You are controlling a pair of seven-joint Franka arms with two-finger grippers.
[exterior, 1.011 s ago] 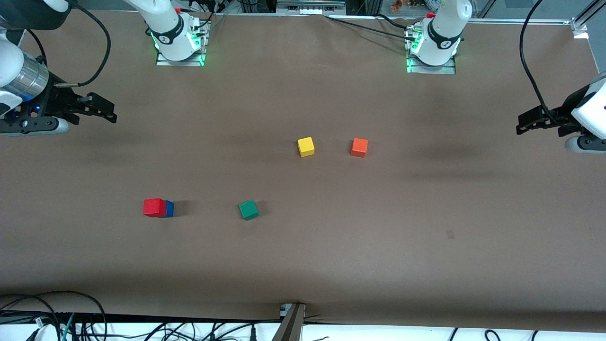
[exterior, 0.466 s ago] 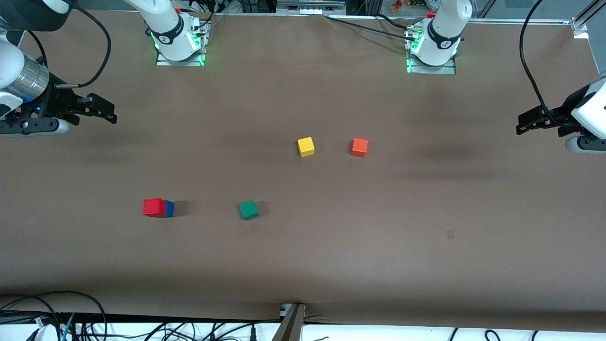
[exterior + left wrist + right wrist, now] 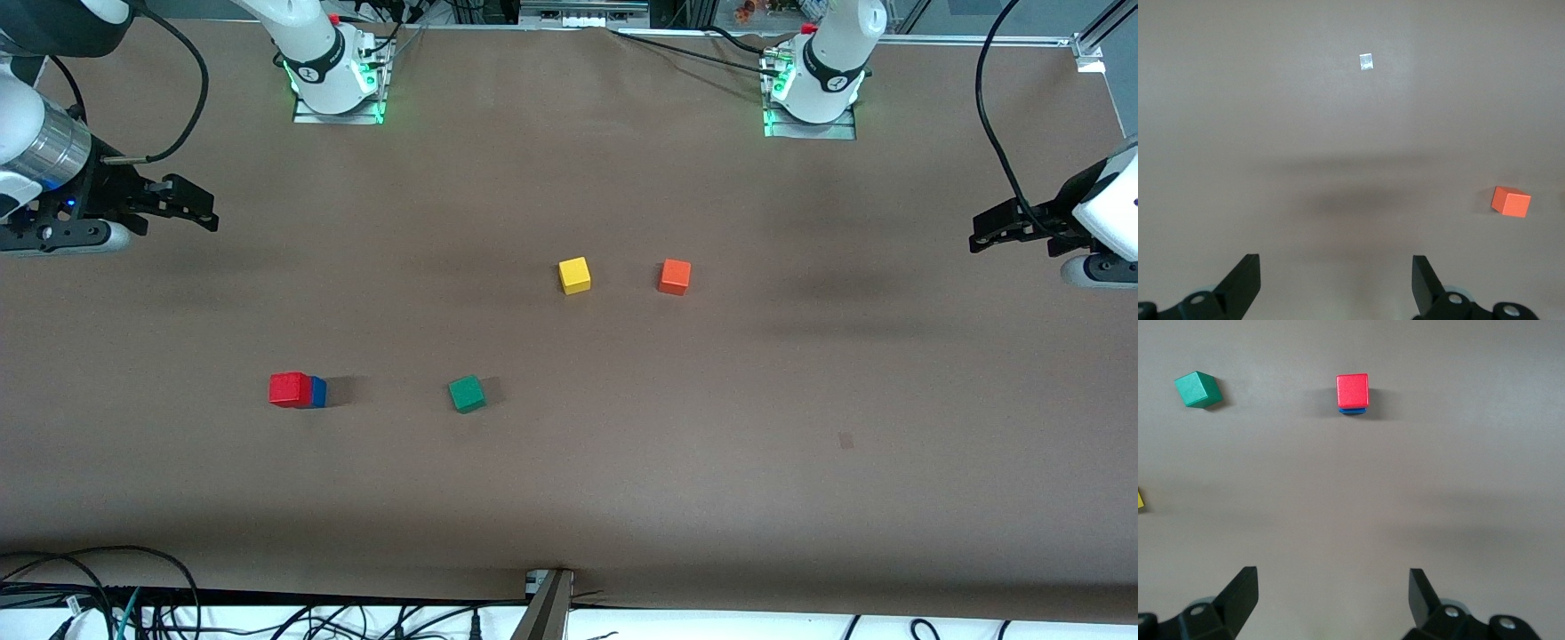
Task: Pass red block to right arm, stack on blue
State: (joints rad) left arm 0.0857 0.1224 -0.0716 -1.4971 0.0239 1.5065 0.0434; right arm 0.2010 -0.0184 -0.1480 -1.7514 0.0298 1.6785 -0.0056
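While the small bright red cube (image 3: 290,388) sits stacked on the small blue cube (image 3: 319,392) toward the right arm's end, I see the right gripper (image 3: 178,206) and left gripper (image 3: 1000,226) parked over the table ends, fingers spread, empty.

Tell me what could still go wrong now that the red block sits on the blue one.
1. The red block sits on the blue block untouched; a bump to the table could topple it.
2. The right gripper and left gripper hang open at the table's ends; a sweep toward the centre might knock the green cube.
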